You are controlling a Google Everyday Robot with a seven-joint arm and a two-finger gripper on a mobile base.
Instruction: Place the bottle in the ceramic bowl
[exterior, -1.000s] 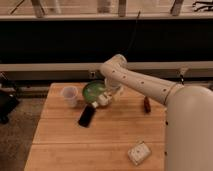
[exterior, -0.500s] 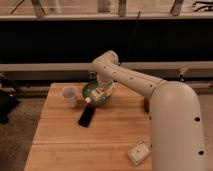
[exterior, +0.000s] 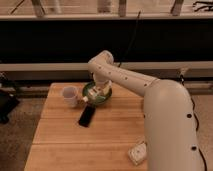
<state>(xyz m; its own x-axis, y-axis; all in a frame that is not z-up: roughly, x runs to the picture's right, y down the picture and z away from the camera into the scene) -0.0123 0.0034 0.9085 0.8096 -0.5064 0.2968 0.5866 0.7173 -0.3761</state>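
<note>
The ceramic bowl (exterior: 103, 97), green inside with a dark rim, sits at the back middle of the wooden table. My gripper (exterior: 101, 89) hangs directly over the bowl. It is opening around the small white bottle (exterior: 93, 96). The bottle is tilted, and its narrow end pokes down-left across the bowl's front-left rim. The arm hides the rear part of the bowl.
A translucent white cup (exterior: 70, 96) stands just left of the bowl. A flat black object (exterior: 86, 116) lies in front of the bowl. A squarish white packet (exterior: 137, 152) lies at the front right. My arm (exterior: 165, 110) crosses the table's right side. A dark wall with rails runs behind the table.
The gripper with the bottle has moved left over the bowl. My arm has swung closer and now fills more of the right side.
</note>
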